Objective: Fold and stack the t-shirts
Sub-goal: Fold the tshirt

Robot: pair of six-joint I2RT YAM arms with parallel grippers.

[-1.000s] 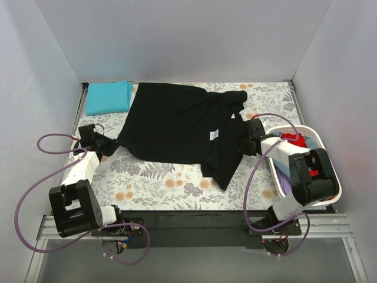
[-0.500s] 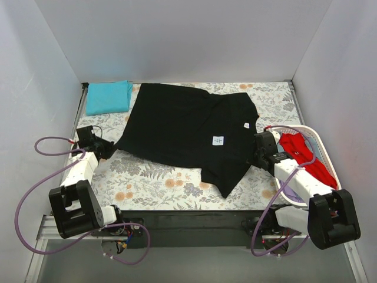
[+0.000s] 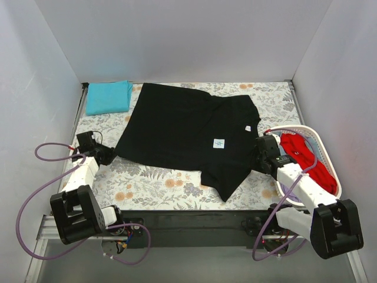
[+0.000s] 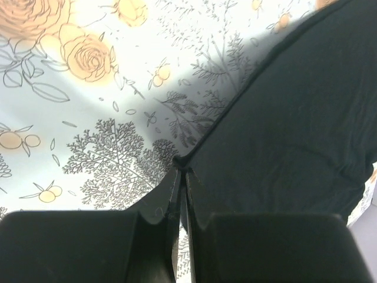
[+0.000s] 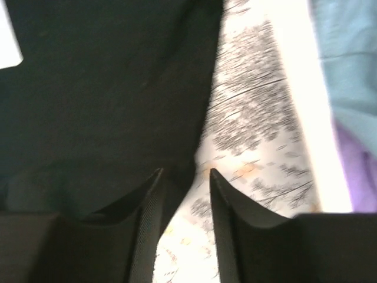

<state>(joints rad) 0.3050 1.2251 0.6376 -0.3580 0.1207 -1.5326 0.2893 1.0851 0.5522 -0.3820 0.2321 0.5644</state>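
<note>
Black t-shirt point(image 3: 182, 132): spread mostly flat over the middle of the floral desk point(image 3: 159, 180). A white label point(image 3: 219, 142) faces up, and one corner points toward the near edge.
Teal t-shirt point(image 3: 109, 97): folded, at the far left corner of the desk, just beside the black t-shirt.
Red t-shirt point(image 3: 306, 160): lies inside the white basket point(image 3: 277, 187) at the right edge of the desk.
Left fingers point(image 3: 108, 155): nearly closed at the black t-shirt's left edge. The wrist view shows the hem pinched between the tips.
Right fingers point(image 3: 260, 154): low at the black t-shirt's right edge, just beside the basket. They are parted by a moderate gap. The cloth edge lies in that gap, and neither tip presses on it.
</note>
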